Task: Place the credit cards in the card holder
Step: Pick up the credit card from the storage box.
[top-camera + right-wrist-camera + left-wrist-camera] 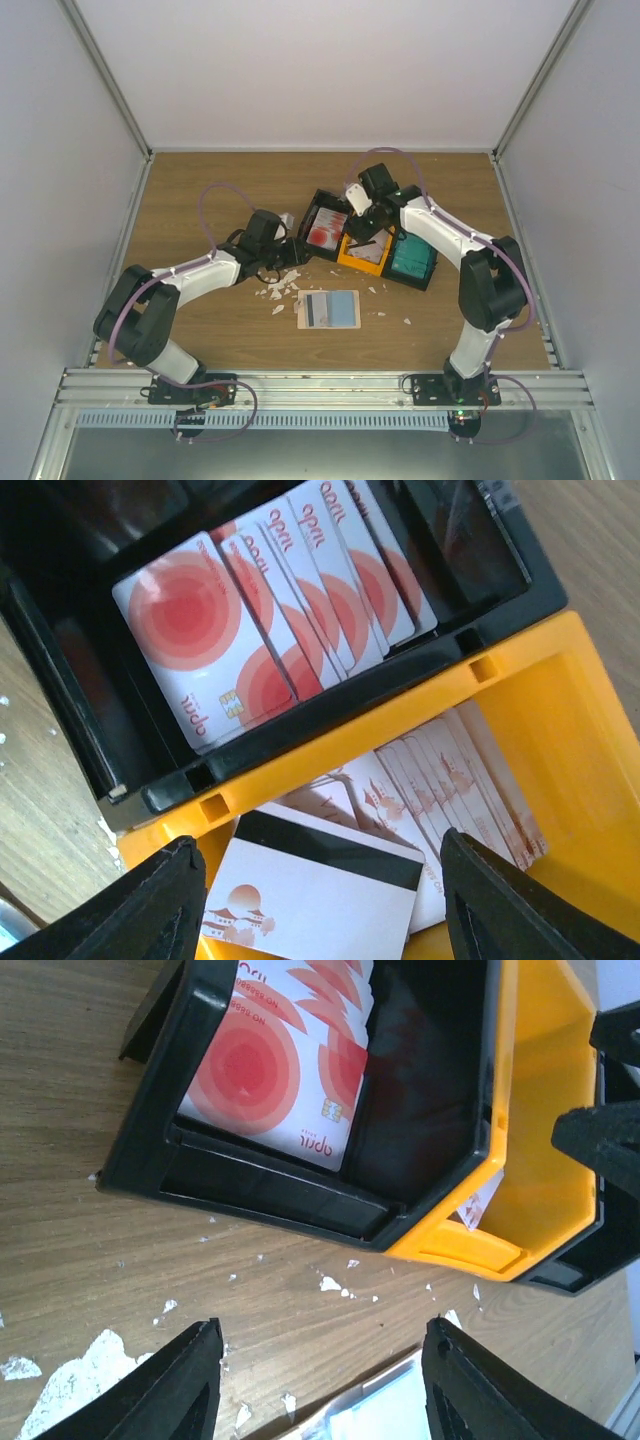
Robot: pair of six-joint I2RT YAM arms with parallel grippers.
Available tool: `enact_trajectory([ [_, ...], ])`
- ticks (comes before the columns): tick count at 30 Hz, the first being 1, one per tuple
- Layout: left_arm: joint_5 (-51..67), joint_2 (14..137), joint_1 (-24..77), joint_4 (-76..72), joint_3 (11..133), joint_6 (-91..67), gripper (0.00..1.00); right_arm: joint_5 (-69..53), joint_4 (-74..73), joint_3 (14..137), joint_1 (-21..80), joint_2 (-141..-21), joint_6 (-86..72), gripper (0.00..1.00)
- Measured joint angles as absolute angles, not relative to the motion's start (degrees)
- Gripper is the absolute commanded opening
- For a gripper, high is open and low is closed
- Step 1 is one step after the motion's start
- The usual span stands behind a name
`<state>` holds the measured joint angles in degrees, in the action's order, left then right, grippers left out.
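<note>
The wooden table (200,190) carries everything, its near edge cut off by the metal rail where the arms are bolted. The left arm (190,275) bends inward to the table's middle, and the right arm (450,235) reaches over a row of three touching bins. The black bin (250,1190) holds a fanned stack of white credit cards with red round marks (260,640). Beside it, the orange bin (540,1160) holds pale cards with a faint drawing (450,780), and one flipped card (330,855) on top shows its dark stripe. The third bin (405,283) holds teal cards (410,258), which only the overhead view shows, too small for detail. The card holder (303,310) lies flat in front of the bins, apart from them. A light blue card (343,308) lies on it, and the striped patch beside that card is hard to make out. The left wrist view catches only a pale blue corner at its bottom edge. The left gripper (320,1360) hovers low in front of the black bin, jaws spread with bare wood between them. The right gripper (320,880) hangs above the orange bin, jaws wide and clasping nothing. White scraps (280,290) litter the wood near the left gripper.
</note>
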<state>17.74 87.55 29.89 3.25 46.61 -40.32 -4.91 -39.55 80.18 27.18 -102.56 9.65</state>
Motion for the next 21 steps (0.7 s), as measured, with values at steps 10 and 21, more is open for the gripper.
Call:
enact_trajectory([
  [10, 18.31, 91.64, 29.85, 1.89, 46.81, -40.4, 0.57, -4.99, -41.06, 72.38, 27.68, -101.12, 17.23, 0.68],
  [21, 19.07, 92.16, 29.85, 0.8, 46.83, -40.34, 0.57, -5.78, -38.68, 73.73, 29.76, -104.55, 21.3, 0.78],
])
